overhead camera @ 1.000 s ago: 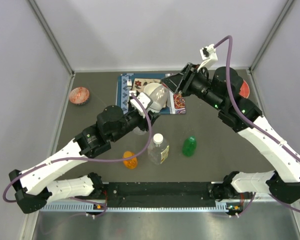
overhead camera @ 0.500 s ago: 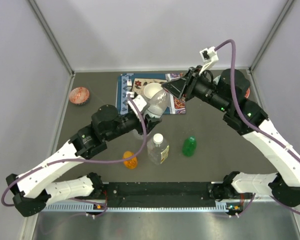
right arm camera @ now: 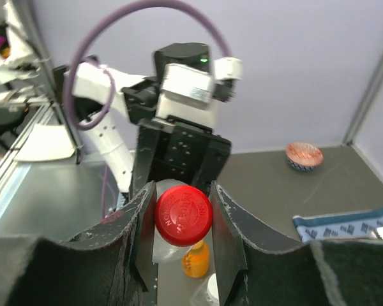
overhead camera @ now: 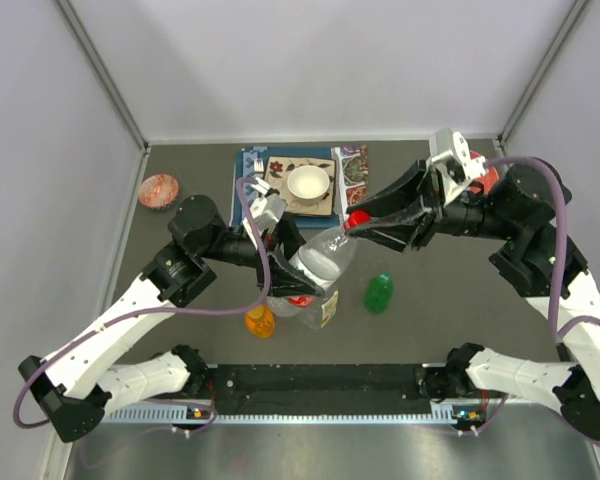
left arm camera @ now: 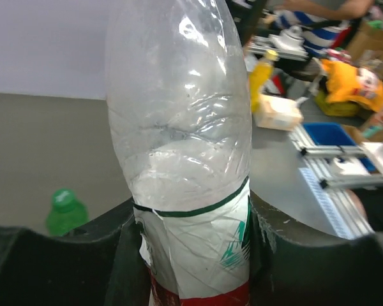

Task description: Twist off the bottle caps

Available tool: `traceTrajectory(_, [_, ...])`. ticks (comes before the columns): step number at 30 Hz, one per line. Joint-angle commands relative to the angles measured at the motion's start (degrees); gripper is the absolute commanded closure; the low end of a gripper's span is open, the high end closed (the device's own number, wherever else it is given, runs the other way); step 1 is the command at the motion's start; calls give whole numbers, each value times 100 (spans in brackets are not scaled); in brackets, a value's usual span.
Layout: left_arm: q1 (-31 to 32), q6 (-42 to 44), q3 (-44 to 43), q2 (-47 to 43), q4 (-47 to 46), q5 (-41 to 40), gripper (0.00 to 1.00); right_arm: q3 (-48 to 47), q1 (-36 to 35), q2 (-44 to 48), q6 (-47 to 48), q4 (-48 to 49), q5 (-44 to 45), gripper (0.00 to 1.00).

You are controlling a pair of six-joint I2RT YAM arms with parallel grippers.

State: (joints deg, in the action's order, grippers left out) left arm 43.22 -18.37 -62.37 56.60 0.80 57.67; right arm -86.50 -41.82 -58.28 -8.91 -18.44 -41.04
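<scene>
**A:** Which step is this?

**B:** The 1st cap, I'd judge. The left fingers [left arm camera: 115, 255] are clamped on the lower body of the small clear bottle [overhead camera: 325, 258], at its red-and-white label. They hold it up off the counter [overhead camera: 440, 300], tilted so the neck points toward the right arm.

**A:** And the right arm?

**B:** The right fingers [right arm camera: 233, 236] sit 1 on each side of the red cap [right arm camera: 183, 215]. As far as the wrist view shows, they are pressed against it. The cap is on the neck, not yet off.

**A:** So what comes next?

**B:** Probably a wrist roll to turn the cap while the left grip stops the bottle spinning. That thin plastic may crumple or slip, and 1 turn likely won't be enough.

**A:** And the others?

**B:** The green bottle [overhead camera: 378, 293] and the orange bottle [overhead camera: 260, 320] stand on the counter below. The larger clear bottle [overhead camera: 327, 308] is mostly hidden behind the raised one.
</scene>
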Motion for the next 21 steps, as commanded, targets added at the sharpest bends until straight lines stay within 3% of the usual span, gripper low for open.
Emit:
traceTrajectory(1, [-165,-1386,110,9,-2388,1176,50,335,43,36,741,-318,-1511,100])
traceTrajectory(15, [-182,-1670,120,220,-2664,1387,50,485,69,63,1154,-433,-2945,100])
traceTrajectory(19, [-209,-1154,59,176,-2035,1213,50,389,122,132,1119,-398,-2665,100])
traceTrajectory(21, [-244,-767,23,132,-1690,1089,49,196,122,229,1032,-354,-2024,100])
